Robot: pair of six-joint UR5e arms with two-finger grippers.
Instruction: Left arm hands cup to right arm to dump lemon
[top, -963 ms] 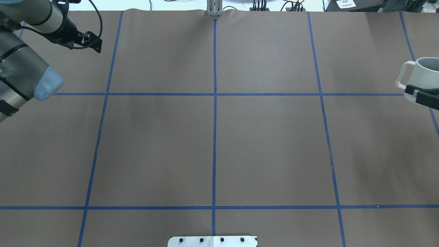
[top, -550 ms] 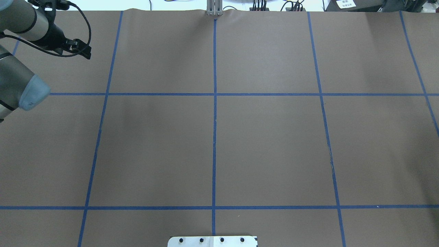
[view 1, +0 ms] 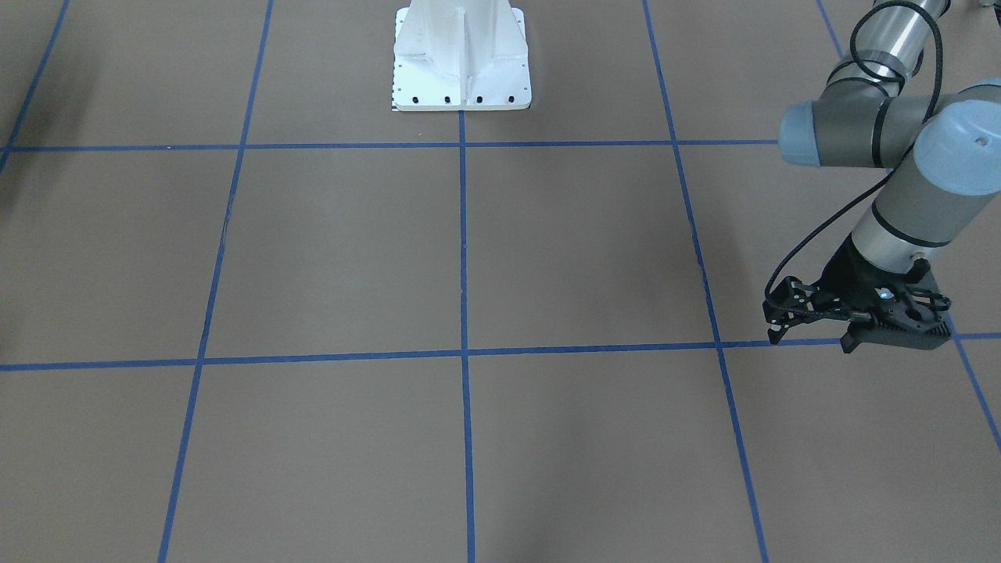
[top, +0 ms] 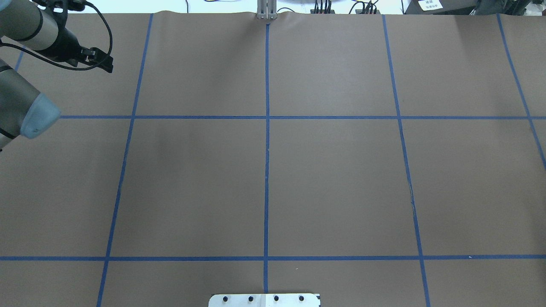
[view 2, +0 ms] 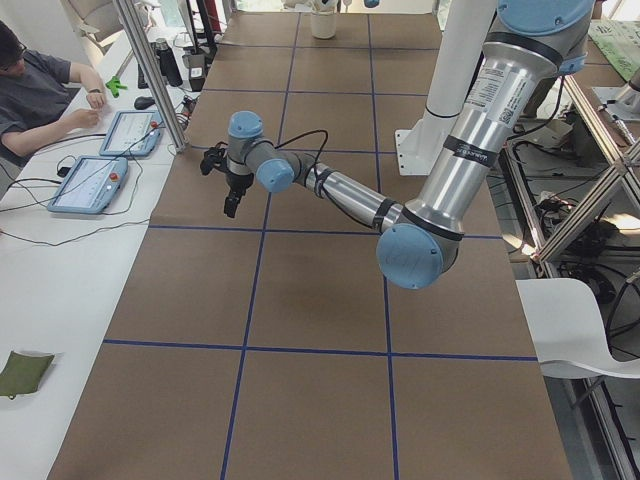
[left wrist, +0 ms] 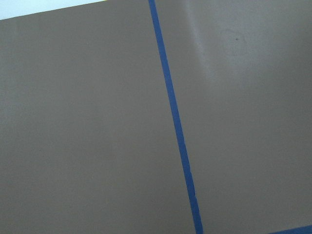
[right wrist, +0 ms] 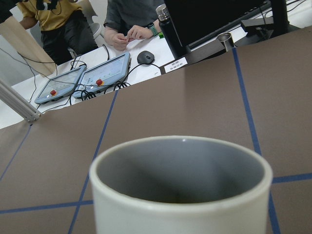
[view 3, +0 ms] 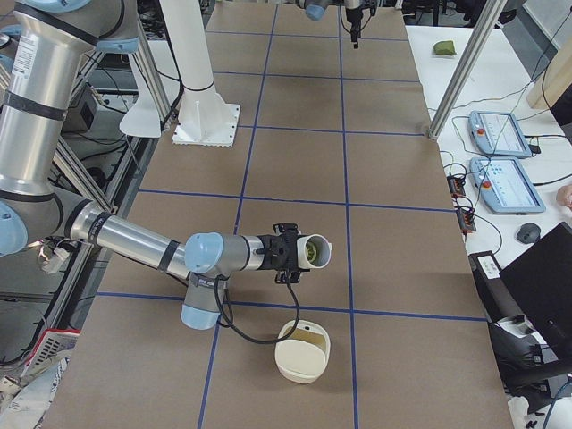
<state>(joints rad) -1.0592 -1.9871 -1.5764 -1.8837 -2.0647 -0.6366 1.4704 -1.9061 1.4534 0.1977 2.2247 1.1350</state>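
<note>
Look first to the cup, carried aloft at the tip of the right jaws and tipped onto its side, mouth turned outward, above or just beside the cream bowl on the counter; cannot fix which. Was upright at the overhead view's right edge a second ago; gone from that view since. Can make out the lemon as a yellow-green patch inside the mouth, so not yet dumped. Cannot tell from the side view the closing of the right jaws on the cup's wall; shows no fingers in the wrist view either, only rim and grey interior. Reads as handover finished and pour begun. Probably calls for more tilt, mouth below level, to roll the fruit out toward the bowl; risks a miss if not truly over the bowl. Far from the bowl, at the counter's opposite end, find the left jaws, drawn back slightly further than a second ago, seemingly parted, with nothing between them. Leaves that arm no further part.
</note>
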